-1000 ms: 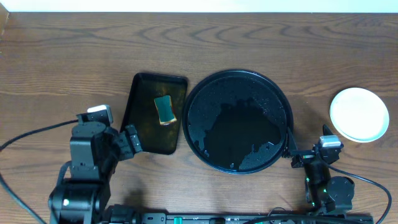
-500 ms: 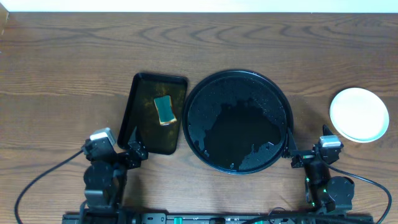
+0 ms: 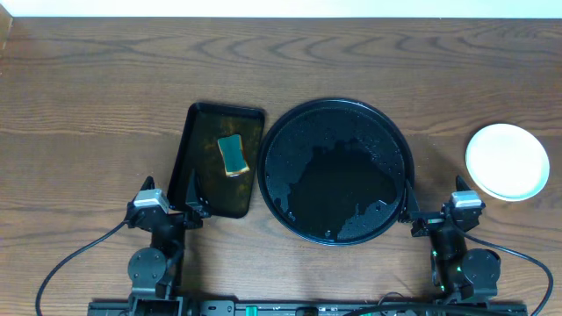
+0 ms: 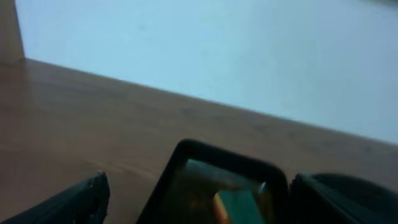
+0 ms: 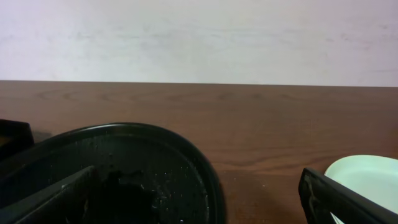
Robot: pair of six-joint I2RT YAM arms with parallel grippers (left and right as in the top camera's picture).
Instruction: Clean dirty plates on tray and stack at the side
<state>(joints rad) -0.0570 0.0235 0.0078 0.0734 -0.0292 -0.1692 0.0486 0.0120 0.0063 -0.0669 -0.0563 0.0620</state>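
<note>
left gripper (image 4: 199, 200) jaws apart at near edge of rectangular tray (image 3: 209, 191), right gripper (image 5: 199, 200) jaws apart beside round tray (image 3: 342, 180) rim, plates (image 3: 507, 161) stacked far right on bare table (image 3: 88, 105)

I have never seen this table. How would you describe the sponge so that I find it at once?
Find the large round black tray mid-table. Just left of it lies a narrower rectangular black tray, and the sponge sits inside it. It is small, teal and yellow, the only colourful thing among the black trays and the pale plates.
</note>
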